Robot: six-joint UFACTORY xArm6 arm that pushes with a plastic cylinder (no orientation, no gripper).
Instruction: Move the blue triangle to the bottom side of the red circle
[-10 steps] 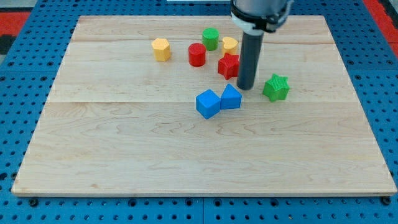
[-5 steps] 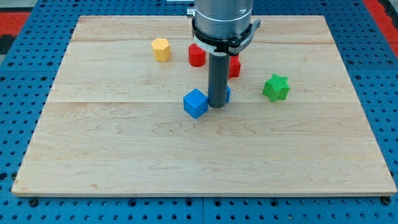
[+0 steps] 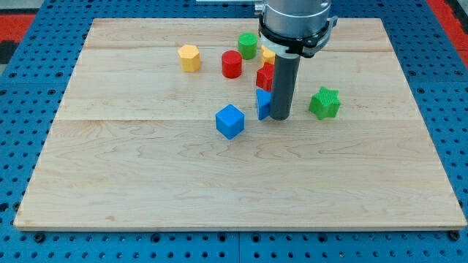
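Observation:
The blue triangle [image 3: 262, 104] lies near the board's middle, partly hidden behind my rod. My tip [image 3: 281, 117] rests on the board right against the triangle's right side. The red circle [image 3: 232, 64] stands up and to the left of the triangle, near the view's top. A blue cube [image 3: 229, 120] sits to the left of the triangle, a small gap apart.
A red block [image 3: 265, 77] sits just above the triangle, partly behind the rod. A green cylinder [image 3: 248, 45] and a yellow block [image 3: 268, 52] are near the top. A yellow hexagon [image 3: 189, 58] is at the upper left. A green star [image 3: 325, 102] lies right of my tip.
My tip swept left, pushing the blue cube left, then came back right. It now stands on the triangle's right side. The triangle sits slightly left of where it was.

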